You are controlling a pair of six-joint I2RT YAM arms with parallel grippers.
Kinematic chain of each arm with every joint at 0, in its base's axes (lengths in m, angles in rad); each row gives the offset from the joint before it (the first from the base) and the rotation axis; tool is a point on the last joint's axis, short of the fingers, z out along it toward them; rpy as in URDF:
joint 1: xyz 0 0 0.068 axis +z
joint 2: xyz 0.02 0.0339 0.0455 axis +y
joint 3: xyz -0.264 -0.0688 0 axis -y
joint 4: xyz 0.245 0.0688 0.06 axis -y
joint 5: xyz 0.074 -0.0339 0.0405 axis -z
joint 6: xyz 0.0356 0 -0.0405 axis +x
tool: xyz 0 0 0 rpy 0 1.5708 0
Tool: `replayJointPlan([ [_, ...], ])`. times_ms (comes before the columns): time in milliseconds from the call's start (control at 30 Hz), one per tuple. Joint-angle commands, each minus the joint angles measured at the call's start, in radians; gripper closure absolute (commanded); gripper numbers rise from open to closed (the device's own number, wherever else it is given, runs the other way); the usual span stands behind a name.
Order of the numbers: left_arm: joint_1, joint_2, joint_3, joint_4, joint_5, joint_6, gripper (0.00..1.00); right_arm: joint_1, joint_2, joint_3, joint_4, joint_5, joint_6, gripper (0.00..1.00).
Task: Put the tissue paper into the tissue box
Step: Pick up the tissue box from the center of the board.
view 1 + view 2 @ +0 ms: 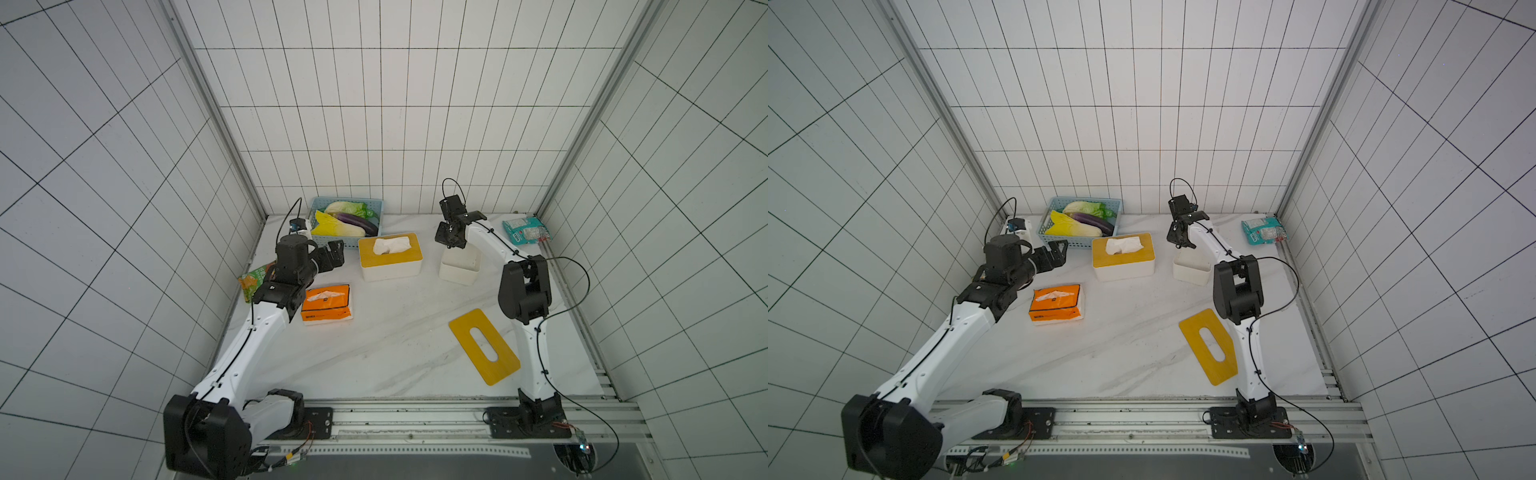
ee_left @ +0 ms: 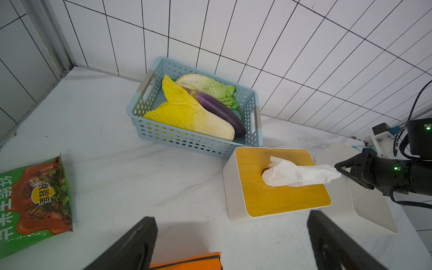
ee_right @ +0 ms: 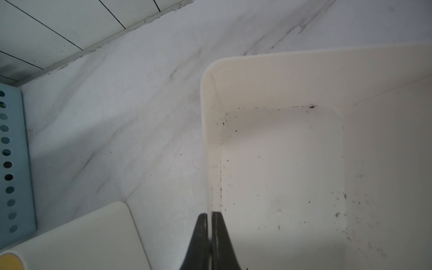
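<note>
In both top views the orange soft tissue pack (image 1: pixel 326 303) lies centre left on the table (image 1: pixel 395 345), not yet boxed. The open white plastic box (image 1: pixel 459 270) stands empty centre right, with a yellow-topped tissue box between them. A yellow slotted lid (image 1: pixel 484 347) lies lower right.

Left wrist view: the left pincer (image 2: pixel 231 215) is spread apart and empty.

Right wrist view: the right pincer (image 3: pixel 211 214) is clamped on the box's thin wall.

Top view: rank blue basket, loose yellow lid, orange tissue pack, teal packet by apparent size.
1. blue basket
2. loose yellow lid
3. orange tissue pack, nearly lid-sized; unsure
4. teal packet
</note>
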Motion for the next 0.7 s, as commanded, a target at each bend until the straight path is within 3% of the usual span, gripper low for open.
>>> replayJointPlan([
  [0,0.004,0.001,0.004,0.021,0.009,-0.004,0.02,0.005,-0.069,0.002,-0.027,0.011,0.006,1.0],
  [167,0.004,-0.002,0.004,0.019,0.005,-0.004,0.02,0.006,-0.22,-0.078,0.054,-0.032,-0.04,1.0],
  [367,0.005,-0.01,0.003,0.021,-0.004,-0.004,0.02,0.019,-0.446,-0.295,0.314,-0.267,-0.179,1.0],
  [533,0.005,-0.019,-0.002,0.024,-0.012,-0.005,0.02,0.102,-0.548,-0.33,0.274,-0.429,-0.464,1.0],
  [667,0.007,-0.034,-0.009,0.028,-0.033,-0.004,0.02,0.216,-0.62,-0.405,0.2,-0.466,-0.773,1.0],
])
